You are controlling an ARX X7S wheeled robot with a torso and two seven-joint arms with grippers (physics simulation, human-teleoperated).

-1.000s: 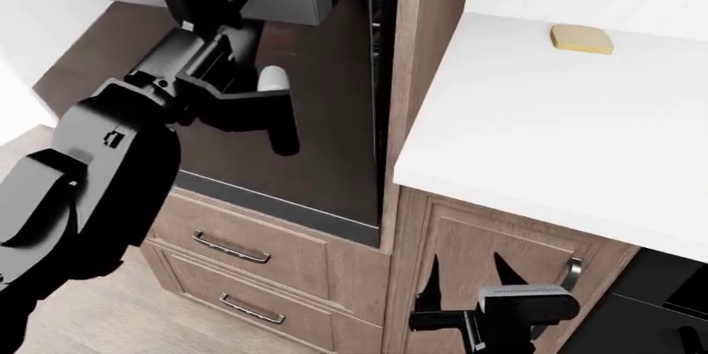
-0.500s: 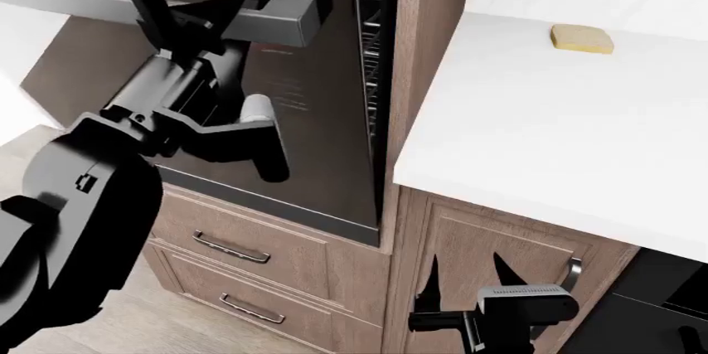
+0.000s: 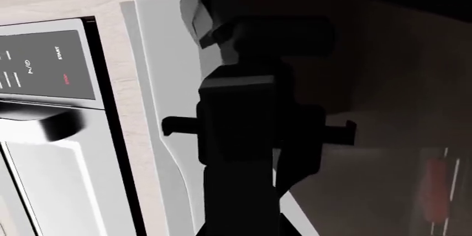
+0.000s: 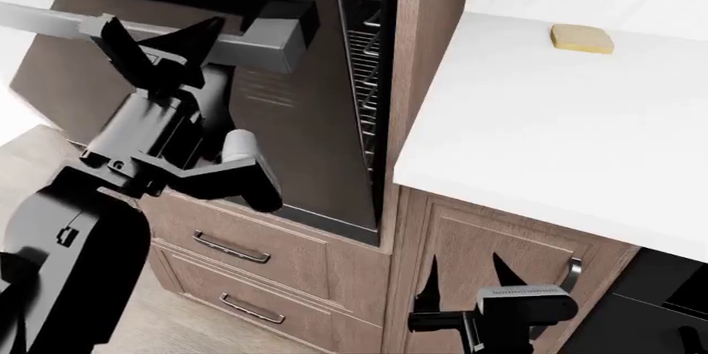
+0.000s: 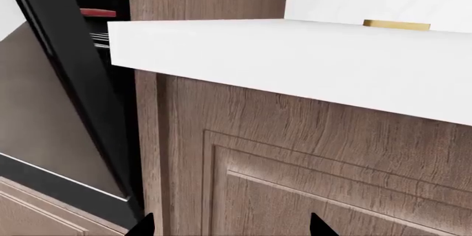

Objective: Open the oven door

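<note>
We see the oven door (image 4: 310, 113) tilted partly open from the top, racks showing behind its edge. The left gripper (image 4: 155, 43) straddles its bar handle (image 4: 265, 39) with fingers spread, seemingly hooked rather than clamped. The left arm reaches up. The right gripper (image 4: 465, 275), spread, hangs by the cabinet door (image 4: 498, 246).

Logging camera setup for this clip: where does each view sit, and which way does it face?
Head view: high up, looking down at the oven door, its bar handle, white counter; both arms show, left hand at the handle.
Left wrist view: on the left arm, facing the door; left hand fills it.
Right wrist view: low, facing the cabinet door; right fingertips only.
Shared: all three see the door.
</note>
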